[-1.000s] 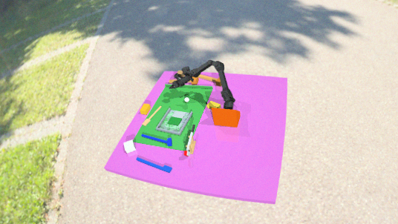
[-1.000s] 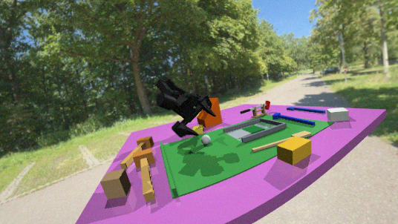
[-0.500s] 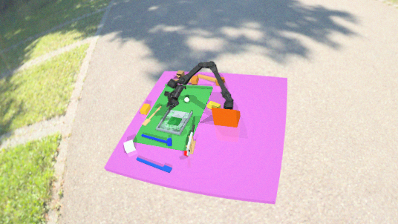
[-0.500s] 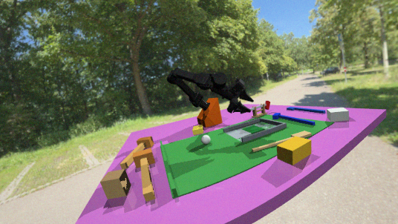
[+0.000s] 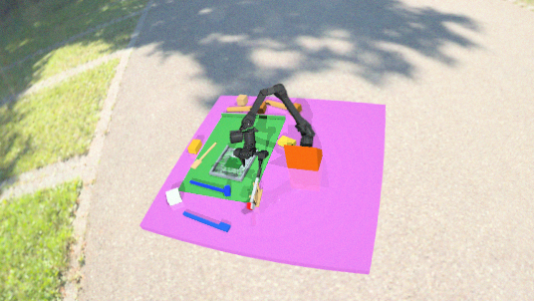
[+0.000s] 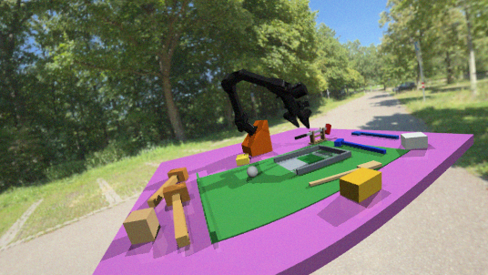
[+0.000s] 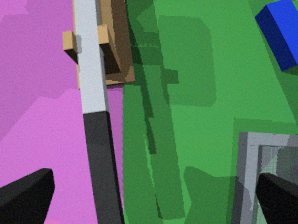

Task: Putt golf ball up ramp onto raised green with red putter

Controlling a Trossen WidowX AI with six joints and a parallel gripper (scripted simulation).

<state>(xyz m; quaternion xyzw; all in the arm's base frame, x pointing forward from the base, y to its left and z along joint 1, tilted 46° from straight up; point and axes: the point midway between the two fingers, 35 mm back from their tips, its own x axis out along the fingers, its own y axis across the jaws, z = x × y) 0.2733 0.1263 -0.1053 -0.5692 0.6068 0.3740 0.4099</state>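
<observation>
The red putter has a red head [image 5: 249, 205] [image 6: 328, 128], a light grey shaft [image 7: 94, 90] and a black grip [image 7: 102, 160]. It rests on a wooden stand [image 6: 314, 137] [image 7: 120, 50] at the mat's edge. My gripper [image 5: 253, 158] [image 6: 303, 127] [image 7: 158, 183] is open and empty above the grip end; in the wrist view the grip lies between the fingers, nearer the left one. The golf ball [image 6: 252, 171] sits on the green mat [image 6: 246, 205]; the arm hides it in the top view. The raised green [image 5: 232, 163] [image 6: 314, 157] lies inside a grey-walled frame [image 7: 245, 170].
Blue clubs [image 5: 206, 185] [image 6: 378, 135] and a light wooden club [image 5: 204, 155] [image 6: 341, 175] lie around the frame. A white block [image 5: 173, 196] [image 6: 414, 140] and a yellow block [image 5: 194, 146] [image 6: 360, 184] stand beside the mat. Orange-headed mallets [image 6: 176, 193] lie past its far end.
</observation>
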